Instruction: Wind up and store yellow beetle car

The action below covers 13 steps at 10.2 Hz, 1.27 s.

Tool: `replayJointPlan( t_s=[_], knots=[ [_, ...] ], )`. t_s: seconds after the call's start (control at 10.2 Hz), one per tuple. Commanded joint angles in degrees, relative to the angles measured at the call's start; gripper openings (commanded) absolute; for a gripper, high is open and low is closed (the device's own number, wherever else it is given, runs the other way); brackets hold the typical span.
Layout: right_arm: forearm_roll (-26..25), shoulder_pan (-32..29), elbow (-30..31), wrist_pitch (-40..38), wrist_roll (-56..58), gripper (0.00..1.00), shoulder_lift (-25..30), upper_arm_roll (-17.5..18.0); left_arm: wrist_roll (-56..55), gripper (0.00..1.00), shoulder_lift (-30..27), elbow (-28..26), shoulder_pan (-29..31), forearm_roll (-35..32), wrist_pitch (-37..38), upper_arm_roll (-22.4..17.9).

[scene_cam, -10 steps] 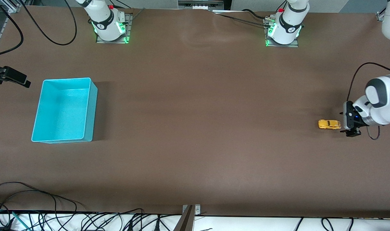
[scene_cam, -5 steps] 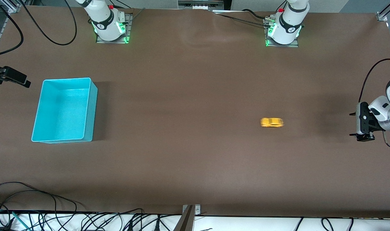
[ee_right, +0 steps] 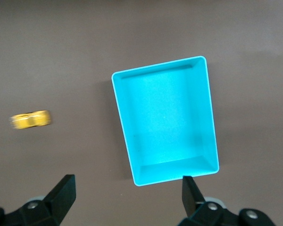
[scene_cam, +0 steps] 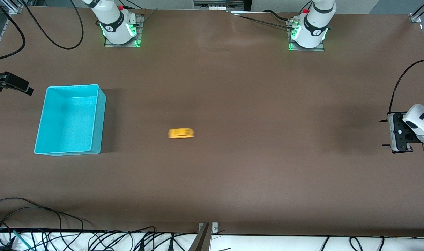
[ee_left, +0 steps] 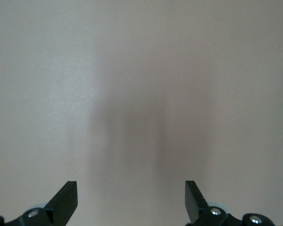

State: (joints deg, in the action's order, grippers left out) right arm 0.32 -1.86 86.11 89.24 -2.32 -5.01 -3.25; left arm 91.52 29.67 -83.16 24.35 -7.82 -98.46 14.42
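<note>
desk (scene_cam: 232,90) mostly bare brown surface | obstacles — turquoise bin (scene_cam: 69,119) at right arm's end, yellow beetle car (scene_cam: 181,133) motion-blurred mid-desk, clear gap between them | left tool (scene_cam: 386,132) fingers wide apart over bare desk at left arm's end | right tool (ee_right: 127,195) spread above bin — nothing between fingers

Yellow beetle car (scene_cam: 181,133) blurred, near turquoise bin (scene_cam: 99,118).

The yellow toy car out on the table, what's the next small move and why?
Probably bring the open right gripper down toward the car, since it sits blurred on bare table short of the turquoise bin, not in it. The open left gripper is still rising and drawing back at its end.
</note>
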Motion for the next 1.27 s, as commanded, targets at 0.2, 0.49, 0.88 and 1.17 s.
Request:
replayJointPlan(
  t_s=[0.2,0.49,0.88,1.17],
  knots=[
    [-0.6,-0.2,0.1,-0.5,-0.7,1.0,0.2,0.3,-12.2,1.0,-3.7,1.2,-2.0,-0.6,5.7,0.0],
    [-0.1,0.3,1.1,-0.3,1.0,1.0,-0.2,0.7,-18.4,1.0,-5.7,1.2,-2.8,-0.3,5.8,-0.1],
    [0.3,1.2,1.2,1.4,21.7,1.0,-2.5,4.6,-33.1,1.0,-7.8,2.3,-5.4,2.8,10.0,0.1],
    [5.1,1.1,1.3,6.2,48.3,1.0,-9.1,5.7,-46.4,1.0,-7.8,7.3,-9.3,5.4,17.4,0.0]
  ],
)
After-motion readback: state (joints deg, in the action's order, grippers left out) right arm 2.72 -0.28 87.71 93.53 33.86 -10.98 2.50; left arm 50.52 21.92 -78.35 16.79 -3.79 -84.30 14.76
